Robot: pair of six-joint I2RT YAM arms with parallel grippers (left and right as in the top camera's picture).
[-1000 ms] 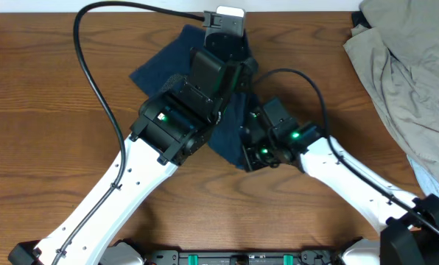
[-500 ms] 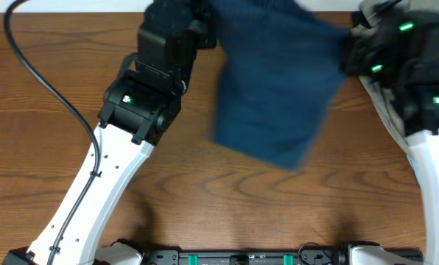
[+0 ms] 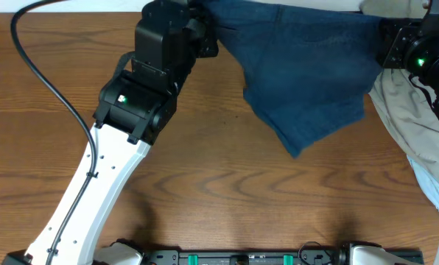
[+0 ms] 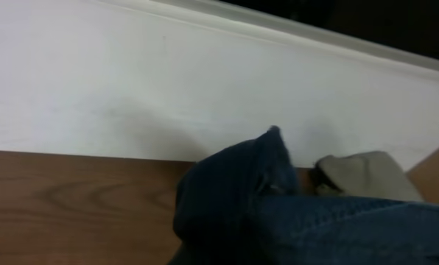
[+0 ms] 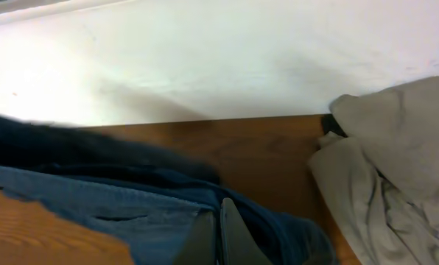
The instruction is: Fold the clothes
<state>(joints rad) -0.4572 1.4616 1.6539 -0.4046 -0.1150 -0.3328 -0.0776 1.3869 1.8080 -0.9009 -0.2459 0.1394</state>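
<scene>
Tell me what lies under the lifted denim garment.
Past the lower edge of the denim garment, wooden table shows, with grey clothes at its right. The tabletop directly beneath is covered and cannot be checked.

Left arm point(image 3: 116, 154) reached from near left to far centre, left gripper point(image 3: 211, 35) clamped on cloth point(image 3: 308, 73). Right arm point(image 3: 434, 66) stood far right, right gripper point(image 5: 219, 221) pinched on the same cloth.
</scene>
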